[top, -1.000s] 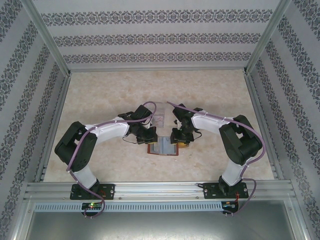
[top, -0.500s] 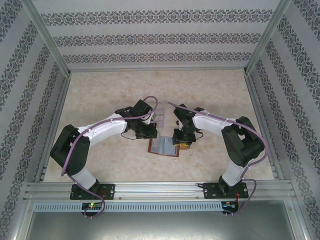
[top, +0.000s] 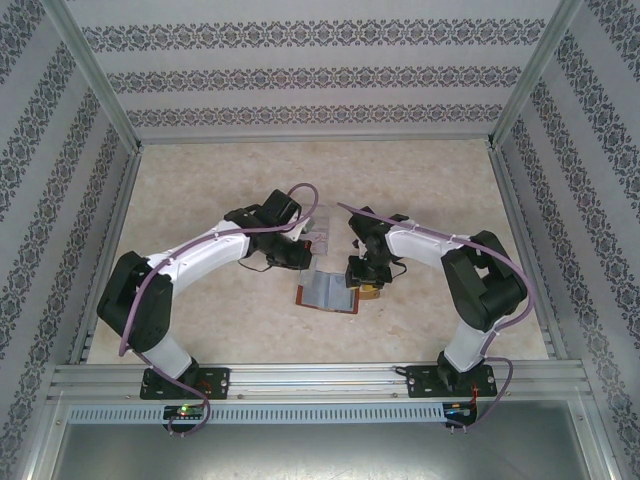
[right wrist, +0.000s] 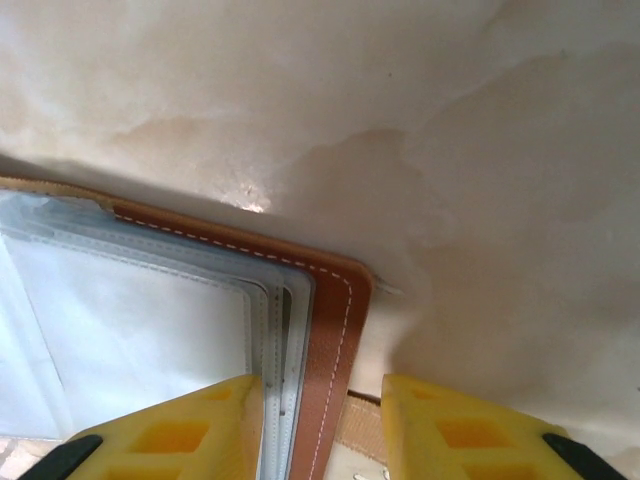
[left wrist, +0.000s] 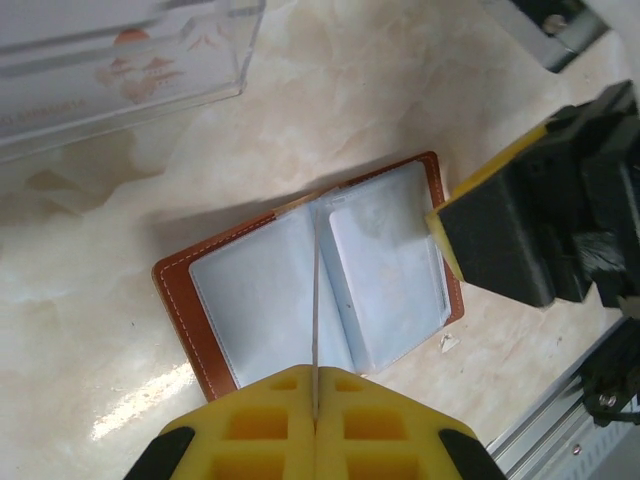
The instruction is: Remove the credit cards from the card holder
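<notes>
Card holder (left wrist: 255,300) lies open, flat on the table (left wrist: 400,90); left pincer (left wrist: 315,385) is clamped on one credit card (left wrist: 315,290), edge-on above it. The right pincer (right wrist: 322,392) stands part-open, straddling the holder's 3 o'clock edge.

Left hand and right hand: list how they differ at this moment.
The left hand is shut, while the right hand has its fingers apart. The left hand pinches a thin credit card, seen edge-on above the card holder. The right hand only straddles the card holder's brown edge. Both have yellow fingers and sit at the open card holder.
</notes>
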`<act>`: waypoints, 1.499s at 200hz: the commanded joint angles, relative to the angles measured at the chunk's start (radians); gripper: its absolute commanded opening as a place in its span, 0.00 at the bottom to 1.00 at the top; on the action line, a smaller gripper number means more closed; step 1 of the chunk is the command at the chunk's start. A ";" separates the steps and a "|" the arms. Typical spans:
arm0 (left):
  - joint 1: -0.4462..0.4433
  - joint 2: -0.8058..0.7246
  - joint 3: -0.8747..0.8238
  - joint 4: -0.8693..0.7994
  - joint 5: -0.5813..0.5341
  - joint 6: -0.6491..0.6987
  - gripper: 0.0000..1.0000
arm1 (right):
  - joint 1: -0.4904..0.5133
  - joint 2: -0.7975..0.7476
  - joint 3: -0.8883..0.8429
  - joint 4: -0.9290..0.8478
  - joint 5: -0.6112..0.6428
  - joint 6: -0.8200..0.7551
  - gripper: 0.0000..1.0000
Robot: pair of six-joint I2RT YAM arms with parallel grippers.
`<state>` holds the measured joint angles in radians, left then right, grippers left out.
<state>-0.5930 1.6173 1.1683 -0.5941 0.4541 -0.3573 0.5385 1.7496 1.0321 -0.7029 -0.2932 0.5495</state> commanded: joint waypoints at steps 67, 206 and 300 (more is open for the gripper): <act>0.013 -0.056 0.100 -0.071 -0.021 0.365 0.00 | -0.012 0.021 0.007 0.061 -0.043 -0.004 0.37; 0.013 0.159 0.431 -0.517 -0.091 1.048 0.00 | -0.108 -0.200 -0.035 0.041 -0.014 -0.009 0.36; 0.027 0.418 0.797 -0.647 -0.226 1.359 0.00 | -0.162 -0.245 -0.056 0.005 -0.011 -0.031 0.36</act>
<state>-0.5858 1.9957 1.8740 -1.1679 0.2531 0.8726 0.3946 1.5444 1.0008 -0.6662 -0.3218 0.5419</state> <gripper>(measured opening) 0.052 0.356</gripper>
